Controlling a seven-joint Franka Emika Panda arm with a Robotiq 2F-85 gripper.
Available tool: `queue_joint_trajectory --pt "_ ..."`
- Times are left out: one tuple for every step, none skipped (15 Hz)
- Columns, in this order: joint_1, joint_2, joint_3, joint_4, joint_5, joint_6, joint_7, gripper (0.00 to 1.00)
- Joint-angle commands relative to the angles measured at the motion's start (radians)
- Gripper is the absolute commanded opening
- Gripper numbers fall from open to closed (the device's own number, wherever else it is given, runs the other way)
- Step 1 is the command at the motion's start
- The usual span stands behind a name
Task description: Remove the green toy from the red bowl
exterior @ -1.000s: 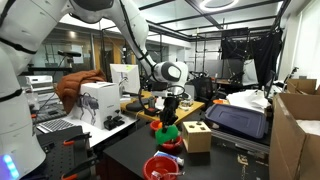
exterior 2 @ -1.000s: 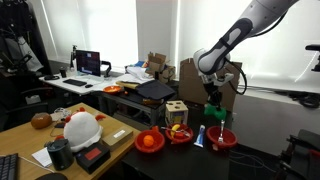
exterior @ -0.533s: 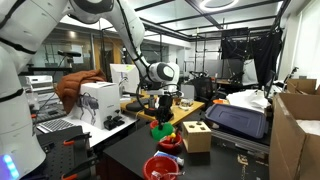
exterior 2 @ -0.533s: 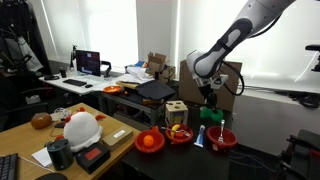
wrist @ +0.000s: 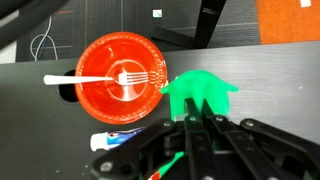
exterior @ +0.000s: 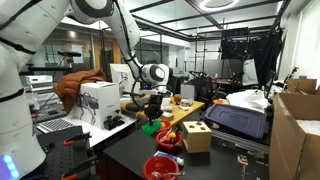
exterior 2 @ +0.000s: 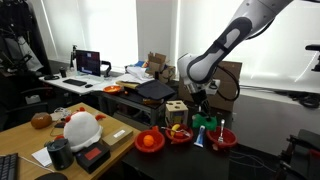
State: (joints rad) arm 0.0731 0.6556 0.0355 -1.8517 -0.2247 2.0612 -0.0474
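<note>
Red bowl (wrist: 95, 97) on dark table (wrist: 275, 90) holds only a white fork (wrist: 110, 77). Green toy (wrist: 198, 95) hangs just off its rim, carried sideways since a second ago. Gripper (wrist: 192, 128) fingers clamped on toy. Lift looks done; set-down remains.

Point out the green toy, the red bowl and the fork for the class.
green toy (wrist: 198, 95), wrist view, middle of its body.
red bowl (wrist: 108, 54), wrist view, bare inside surface.
fork (wrist: 90, 77), wrist view, on its handle.
</note>
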Motion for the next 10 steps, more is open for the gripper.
queue_joint_trajectory --pt "0.022 0.009 0.037 -0.033 0.005 0.009 -0.056 0.02" --pt "0.029 0.02 0.046 -0.034 0.005 0.006 -0.063 0.02" --pt "0.04 0.04 0.044 -0.04 -0.013 0.021 -0.064 0.02" --pt "0.041 0.059 0.05 -0.039 -0.005 0.01 -0.072 0.02" --pt "0.044 0.075 0.057 -0.04 -0.002 0.011 -0.087 0.02" --pt "0.047 0.087 0.061 -0.044 -0.003 0.015 -0.099 0.02" --pt "0.048 0.105 0.067 -0.043 -0.002 0.016 -0.112 0.02" --pt "0.051 0.125 0.069 -0.04 -0.004 0.016 -0.119 0.02" --pt "0.053 0.141 0.071 -0.038 -0.004 0.013 -0.127 0.02" --pt "0.057 0.156 0.075 -0.036 -0.003 0.011 -0.133 0.02"
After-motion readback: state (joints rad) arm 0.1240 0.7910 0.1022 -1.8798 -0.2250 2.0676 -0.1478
